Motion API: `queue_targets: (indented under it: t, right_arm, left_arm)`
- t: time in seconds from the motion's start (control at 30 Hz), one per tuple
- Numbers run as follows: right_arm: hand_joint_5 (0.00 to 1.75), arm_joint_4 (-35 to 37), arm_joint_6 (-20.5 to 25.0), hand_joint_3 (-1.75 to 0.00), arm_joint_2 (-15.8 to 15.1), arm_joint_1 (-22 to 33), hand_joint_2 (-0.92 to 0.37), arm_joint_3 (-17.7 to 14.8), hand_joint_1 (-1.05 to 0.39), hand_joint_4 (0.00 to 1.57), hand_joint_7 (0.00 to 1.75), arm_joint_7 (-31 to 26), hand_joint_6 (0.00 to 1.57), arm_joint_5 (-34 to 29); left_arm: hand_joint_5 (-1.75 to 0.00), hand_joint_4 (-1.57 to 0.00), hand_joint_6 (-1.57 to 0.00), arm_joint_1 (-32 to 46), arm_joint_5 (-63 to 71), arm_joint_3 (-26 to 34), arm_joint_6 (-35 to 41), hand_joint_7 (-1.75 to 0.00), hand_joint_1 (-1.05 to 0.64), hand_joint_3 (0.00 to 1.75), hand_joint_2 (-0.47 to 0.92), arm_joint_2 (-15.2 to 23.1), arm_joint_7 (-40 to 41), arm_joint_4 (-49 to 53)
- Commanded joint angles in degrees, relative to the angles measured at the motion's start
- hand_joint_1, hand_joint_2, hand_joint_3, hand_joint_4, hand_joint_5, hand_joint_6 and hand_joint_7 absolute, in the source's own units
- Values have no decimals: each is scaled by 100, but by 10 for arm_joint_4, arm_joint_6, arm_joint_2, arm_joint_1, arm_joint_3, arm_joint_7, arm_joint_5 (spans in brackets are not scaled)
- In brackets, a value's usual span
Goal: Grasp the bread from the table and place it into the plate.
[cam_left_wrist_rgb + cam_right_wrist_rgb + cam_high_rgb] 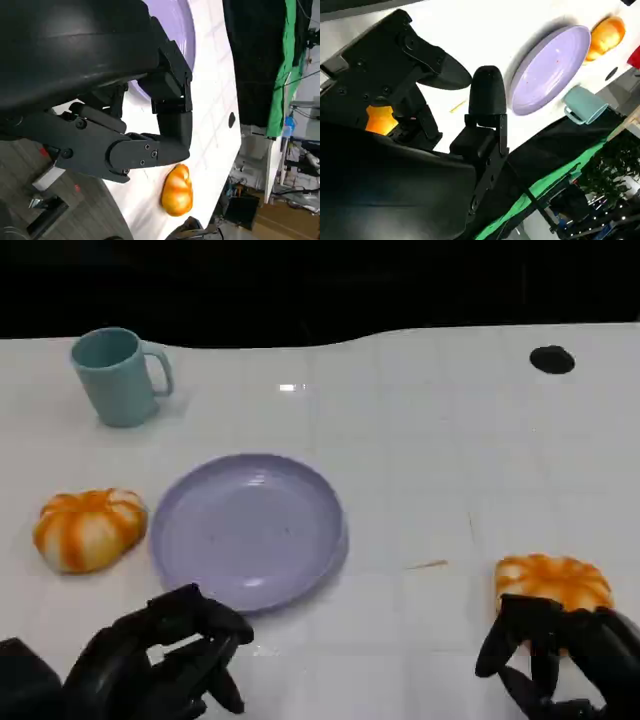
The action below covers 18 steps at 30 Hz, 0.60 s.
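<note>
While your right hand [560, 655] stands over the bread [553, 583] near the front right corner of the counter [430, 460], its fingers [520, 635] are closed and hold nothing yet. This bread looks light and soft, so I think you should take it by its two rounded sides with gentle pressure, not crush the top. Your left hand [165, 655] hovers near the front edge, just before the plate [248, 530], fingers curled and holding nothing.
</note>
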Motion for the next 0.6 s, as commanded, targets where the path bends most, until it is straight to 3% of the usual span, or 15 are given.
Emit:
queue_targets:
  t: [0.03, 0.6]
  right_arm:
    - [175, 2, -5, -122, -7, -2, -40, -2, -19, 87, 132, -2, 79, 3]
    - [175, 2, -10, -122, -8, -1, -40, -5, -20, 89, 133, -6, 80, 1]
  left_arm:
    - [-163, -68, -70, -1, 4, 6, -6, -121, -43, 42, 92, 7, -1, 1]
    - [-163, -68, -70, -2, 1, 5, 0, -120, -44, 42, 92, 5, 1, -2]
